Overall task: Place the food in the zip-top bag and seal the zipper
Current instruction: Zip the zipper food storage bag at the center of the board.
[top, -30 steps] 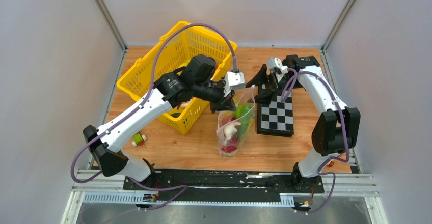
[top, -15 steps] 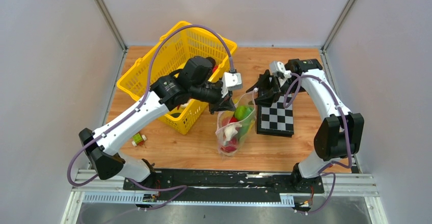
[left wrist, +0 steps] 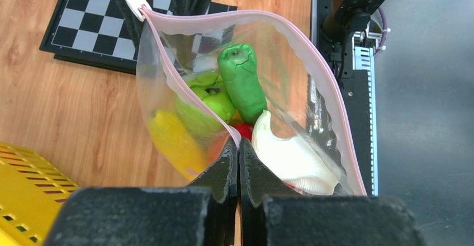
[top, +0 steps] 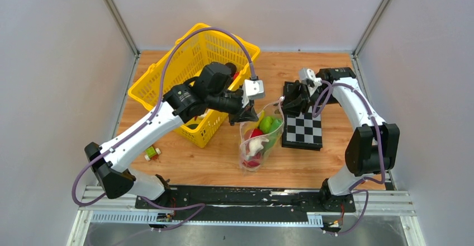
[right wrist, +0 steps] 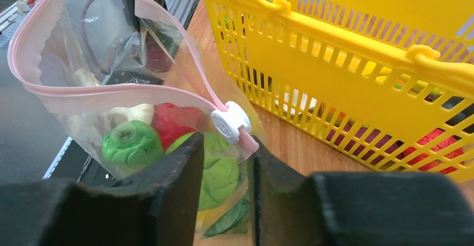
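The zip-top bag (top: 258, 142) hangs upright at mid-table with its mouth open. Inside lies the food: a green cucumber (left wrist: 241, 84), a yellow piece (left wrist: 170, 140), a red fruit (right wrist: 173, 122) and a white piece (left wrist: 290, 156). My left gripper (left wrist: 239, 145) is shut on the near side of the pink zipper (left wrist: 313, 50) and holds the bag up. My right gripper (right wrist: 226, 145) is at the bag's far end. Its jaws stand a little apart, either side of the bag's corner, just below the white slider (right wrist: 231, 121).
A yellow mesh basket (top: 167, 84) with more toy food stands at the back left, behind the left arm. A chessboard (top: 304, 131) lies right of the bag, under the right gripper. A small toy block (top: 151, 153) sits near the front left.
My right gripper has stayed at the bag's end, and its jaws have narrowed around the corner by the slider. The left gripper keeps its hold on the bag.
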